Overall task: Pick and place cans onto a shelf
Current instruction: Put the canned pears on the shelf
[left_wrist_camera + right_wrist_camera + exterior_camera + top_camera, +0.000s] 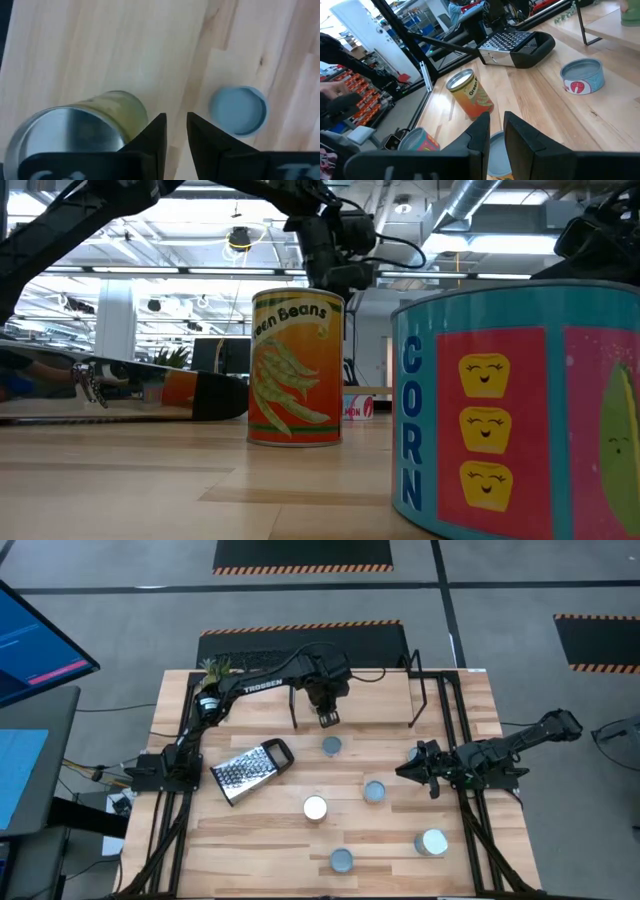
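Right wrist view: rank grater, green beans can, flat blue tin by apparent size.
1. Grater, largest.
2. Green beans can.
3. Flat blue tin.
The can and the tin look close in size; the tin sits nearer the camera, so their order is unsure.

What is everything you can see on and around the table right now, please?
cans: six, silvery-blue tops, spread over the near half of the table; one has an orange green-beans label, one a teal corn label
yellow-labelled can: one, silver top, right beside the left gripper
shelf: one, light wood on black legs, far side of the table
grater: one, silver with black handle, lying flat on the table's left part
plant: one, green, far left corner
monitor: one, blue screen, left of the table
table: one, light wood
left gripper: dark, over the shelf's front edge
right gripper: dark, waiting at the right side
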`<control>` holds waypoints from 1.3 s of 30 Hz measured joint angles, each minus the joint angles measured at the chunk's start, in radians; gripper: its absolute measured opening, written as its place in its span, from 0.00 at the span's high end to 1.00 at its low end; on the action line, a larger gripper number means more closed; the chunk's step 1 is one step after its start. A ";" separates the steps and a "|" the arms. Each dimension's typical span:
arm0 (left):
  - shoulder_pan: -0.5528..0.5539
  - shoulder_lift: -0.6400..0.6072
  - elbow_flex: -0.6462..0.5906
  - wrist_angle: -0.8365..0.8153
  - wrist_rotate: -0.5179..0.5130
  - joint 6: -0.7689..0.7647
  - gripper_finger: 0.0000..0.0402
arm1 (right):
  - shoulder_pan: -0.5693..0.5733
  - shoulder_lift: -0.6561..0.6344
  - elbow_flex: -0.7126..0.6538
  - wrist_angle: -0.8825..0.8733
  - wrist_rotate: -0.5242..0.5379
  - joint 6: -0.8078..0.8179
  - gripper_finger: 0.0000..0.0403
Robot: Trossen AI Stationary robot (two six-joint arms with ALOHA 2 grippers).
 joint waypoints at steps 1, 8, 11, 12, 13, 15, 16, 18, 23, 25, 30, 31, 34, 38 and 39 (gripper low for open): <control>0.003 0.000 0.000 0.001 -0.008 -0.001 0.85 | 0.000 0.000 0.000 0.000 0.000 0.000 0.80; 0.038 0.000 0.000 0.000 -0.067 -0.001 0.85 | 0.000 0.000 0.000 0.000 0.000 -0.001 0.80; 0.058 0.000 0.000 -0.001 -0.076 -0.002 0.85 | 0.000 0.000 0.000 0.000 0.000 -0.001 0.80; 0.065 0.000 0.000 0.000 -0.077 -0.005 0.85 | 0.000 0.000 0.000 0.000 0.000 -0.001 0.80; 0.072 0.000 0.000 0.001 -0.077 -0.009 0.85 | 0.000 0.000 0.000 0.000 0.000 -0.001 0.80; 0.089 0.000 0.000 0.001 -0.077 -0.010 0.85 | 0.000 0.000 0.000 0.000 0.000 -0.002 0.80; 0.096 0.000 0.000 0.002 -0.076 -0.010 0.85 | 0.000 0.000 0.000 0.000 0.000 -0.001 0.80; 0.113 0.000 0.000 0.003 -0.077 -0.011 0.85 | 0.000 0.000 0.000 0.000 0.000 -0.002 0.80; 0.139 0.000 0.000 0.010 -0.083 -0.025 0.85 | 0.000 0.000 0.000 0.000 0.000 -0.001 0.80; 0.146 0.000 0.000 0.010 -0.081 -0.033 0.85 | 0.000 0.000 0.000 0.000 0.000 -0.001 0.80; 0.148 0.000 0.000 0.010 -0.081 -0.034 0.85 | 0.000 0.000 0.000 -0.016 0.000 -0.002 0.80; 0.148 0.000 0.000 0.010 -0.081 -0.034 0.85 | 0.000 0.000 0.000 -0.019 0.000 -0.001 0.80; 0.148 0.000 0.000 -0.001 -0.081 -0.034 0.85 | 0.000 0.000 0.000 -0.023 0.000 -0.001 0.80; 0.144 0.000 0.001 -0.019 -0.081 -0.035 0.85 | 0.000 0.000 0.000 -0.023 0.000 -0.002 0.80; 0.141 0.000 0.009 -0.029 -0.081 -0.034 0.85 | 0.000 0.000 0.000 -0.024 0.000 -0.002 0.80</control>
